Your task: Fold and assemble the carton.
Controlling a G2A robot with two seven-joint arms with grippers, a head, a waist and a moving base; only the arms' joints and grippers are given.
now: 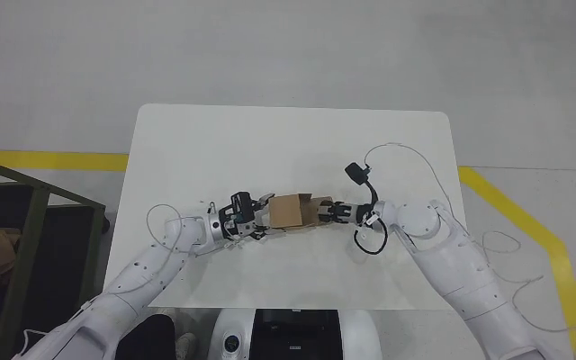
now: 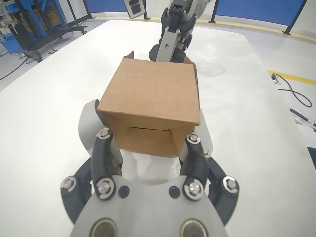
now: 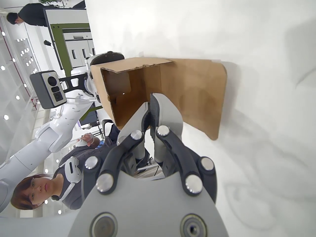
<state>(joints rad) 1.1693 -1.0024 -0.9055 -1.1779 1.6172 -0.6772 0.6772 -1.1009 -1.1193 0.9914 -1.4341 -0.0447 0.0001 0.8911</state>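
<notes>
On the table (image 1: 180, 144) the erected carton (image 1: 290, 210) is clasped by left gripper (image 2: 148, 129) fingers with right gripper (image 3: 151, 104) fingers shut on nothing at its open end; flaps (image 3: 205, 94) judged unclosed.

The top view looks straight down at the table (image 1: 270, 144) from above the arms. Each wrist view sits close behind its own jaws, facing the box (image 2: 150, 92) from opposite ends; all three share it.

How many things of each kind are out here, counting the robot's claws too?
Brown carton: 1
Grippers: 2, the left gripper and the right gripper
White table: 1
Total: 4
</notes>
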